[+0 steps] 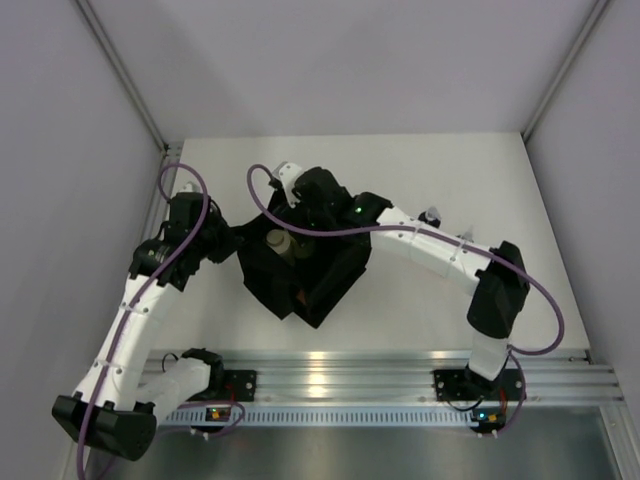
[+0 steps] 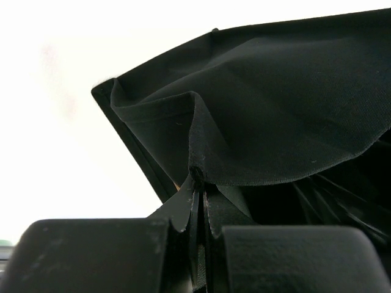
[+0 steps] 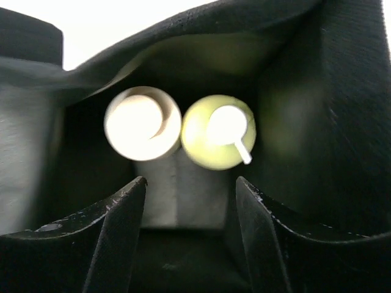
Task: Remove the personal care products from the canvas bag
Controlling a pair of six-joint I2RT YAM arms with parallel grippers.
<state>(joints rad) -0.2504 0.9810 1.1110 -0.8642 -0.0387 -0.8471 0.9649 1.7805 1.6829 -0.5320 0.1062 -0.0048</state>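
The black canvas bag [image 1: 300,275] stands open on the left half of the table. My left gripper [image 1: 232,248] is shut on its left rim, and in the left wrist view the fabric [image 2: 275,110] is pinched between the closed jaws of the left gripper [image 2: 200,183]. My right gripper [image 1: 303,222] hangs over the bag's mouth, pointing down. In the right wrist view it [image 3: 190,181] is open with nothing between its fingers, above two upright bottles: a beige cream-capped bottle [image 3: 142,123] and a pale yellow-green bottle [image 3: 218,131]. The beige bottle [image 1: 277,240] also shows from above.
A small pale object with a dark top [image 1: 432,213] stands on the white table [image 1: 450,170] just behind my right forearm. Grey walls enclose the table on three sides. An aluminium rail [image 1: 350,380] runs along the near edge.
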